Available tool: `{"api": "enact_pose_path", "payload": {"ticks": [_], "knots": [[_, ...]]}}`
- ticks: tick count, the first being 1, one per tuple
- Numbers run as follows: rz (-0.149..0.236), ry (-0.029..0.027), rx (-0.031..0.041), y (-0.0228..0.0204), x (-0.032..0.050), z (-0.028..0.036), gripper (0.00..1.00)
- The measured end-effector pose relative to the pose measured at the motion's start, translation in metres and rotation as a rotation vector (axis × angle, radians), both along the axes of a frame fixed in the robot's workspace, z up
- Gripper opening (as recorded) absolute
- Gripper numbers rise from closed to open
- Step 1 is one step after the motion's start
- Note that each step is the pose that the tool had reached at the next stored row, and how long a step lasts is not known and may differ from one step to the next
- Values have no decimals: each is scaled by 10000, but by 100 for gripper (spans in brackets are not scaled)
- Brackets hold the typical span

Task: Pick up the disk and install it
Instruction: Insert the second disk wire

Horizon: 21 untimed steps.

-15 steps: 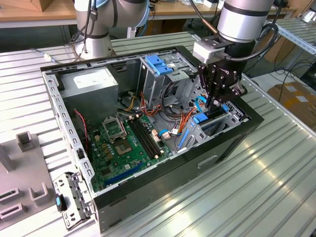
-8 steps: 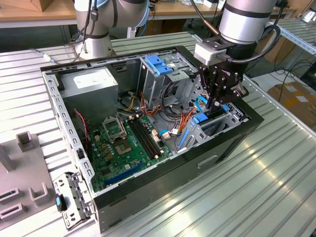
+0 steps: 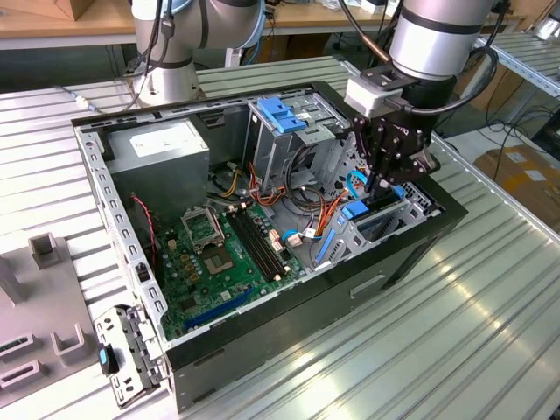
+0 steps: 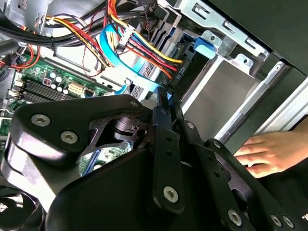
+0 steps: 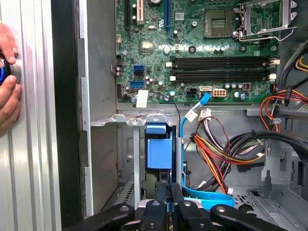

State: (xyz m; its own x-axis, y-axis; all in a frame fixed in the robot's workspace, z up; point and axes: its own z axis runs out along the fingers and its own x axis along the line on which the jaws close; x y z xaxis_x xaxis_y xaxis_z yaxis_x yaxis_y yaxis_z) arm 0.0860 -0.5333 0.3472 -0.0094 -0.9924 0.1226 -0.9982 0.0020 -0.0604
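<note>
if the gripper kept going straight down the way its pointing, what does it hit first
Most likely the disk. In the first wrist view the gripper sits right over its blue carrier in the metal bay, fingertips drawn together at its end. Whether they already touch is unclear; depth is hard to judge.

Arm reached steeply downward, wrist vertical. Gripper [image 3: 382, 185] pointed straight down, fingers [image 5: 163, 192] drawn nearly together, apparently closed. A person's hand [image 4: 269, 151] rested flat, fingers extended, in the second wrist view.
</note>
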Motion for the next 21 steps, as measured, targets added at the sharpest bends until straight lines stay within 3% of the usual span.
{"api": "enact_pose_path", "payload": {"ticks": [5,12,21], "knots": [[2,-6,75,-22,0,-15,16],[2,-5,81,-36,0,-56,16],[3,-6,91,-42,0,-60,16]]}}
